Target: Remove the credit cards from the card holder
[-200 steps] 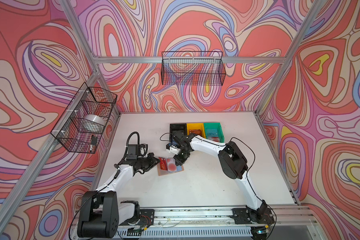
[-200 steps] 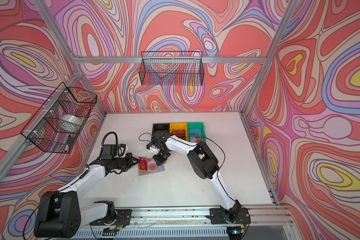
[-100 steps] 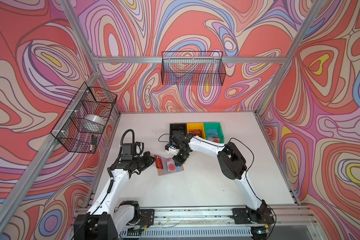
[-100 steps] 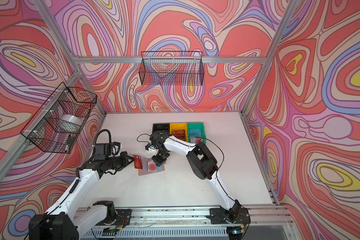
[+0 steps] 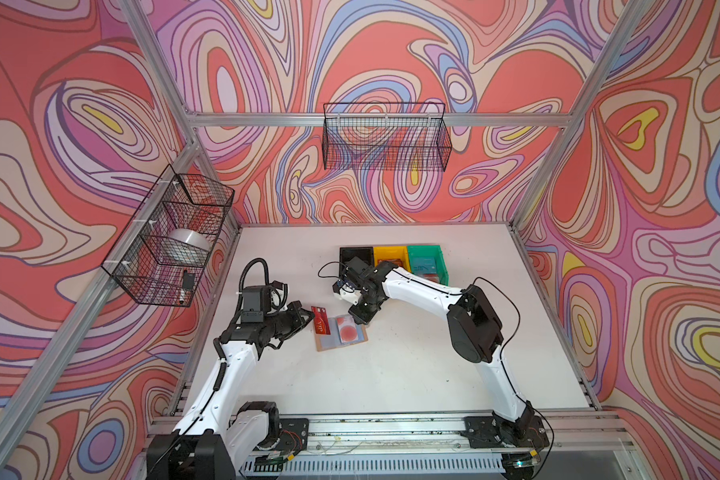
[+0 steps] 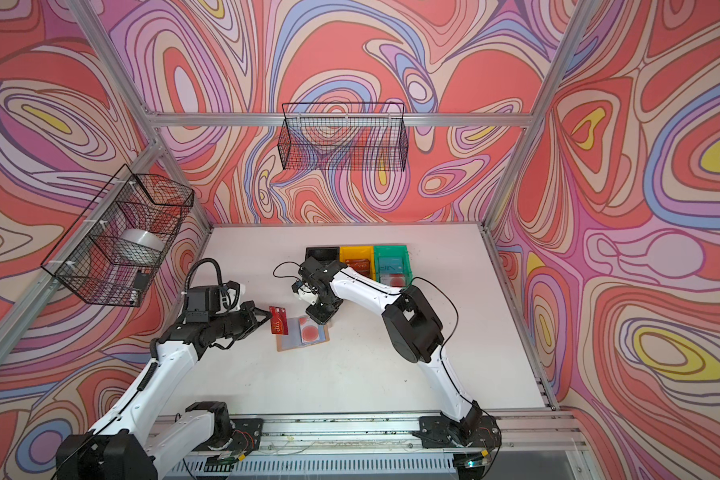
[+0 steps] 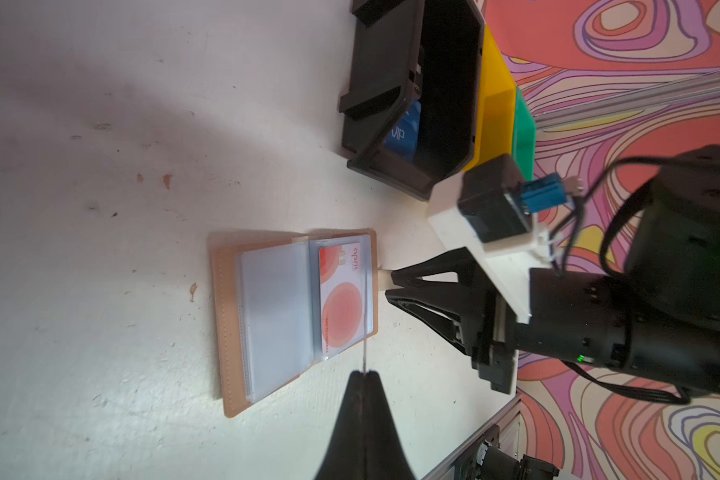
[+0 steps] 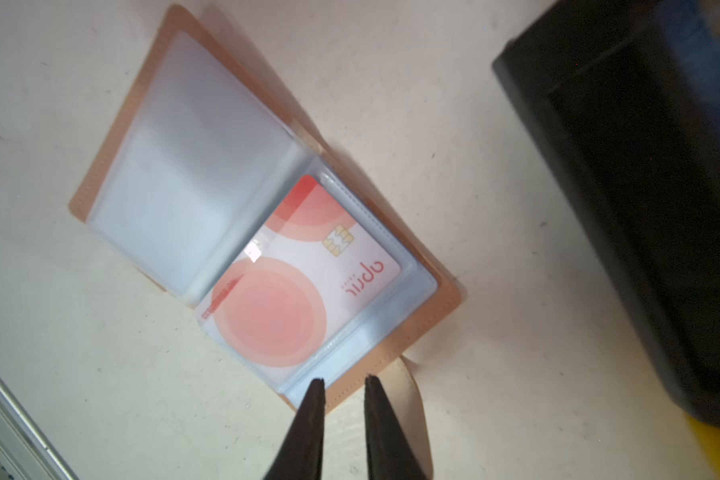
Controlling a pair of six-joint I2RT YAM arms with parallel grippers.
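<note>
Near the middle of the white surface (image 5: pixel 391 374), the tan card holder (image 5: pixel 329 343) is lying open with its clear sleeves facing up. A pale card with a red circle (image 5: pixel 348 331) is sitting in the sleeve on the side nearer the bins. The left end effector (image 5: pixel 308 318) is clamping the red VIP card (image 5: pixel 321 321) by one long edge, jaws closed on it. It is holding the card just beside the holder's left page, and the left wrist view is showing that card only edge-on. The right end effector (image 8: pixel 341 380) is hovering at the holder's snap tab (image 8: pixel 410 390) with its jaws standing slightly apart; whether a fingertip is touching the tab is hard to tell. Farther back, a blue VIP card (image 7: pixel 402 133) is lying in the black bin (image 7: pixel 371 62), which is standing in a row with the yellow bin (image 5: pixel 387 250) and the green bin (image 5: pixel 425 248).
</note>
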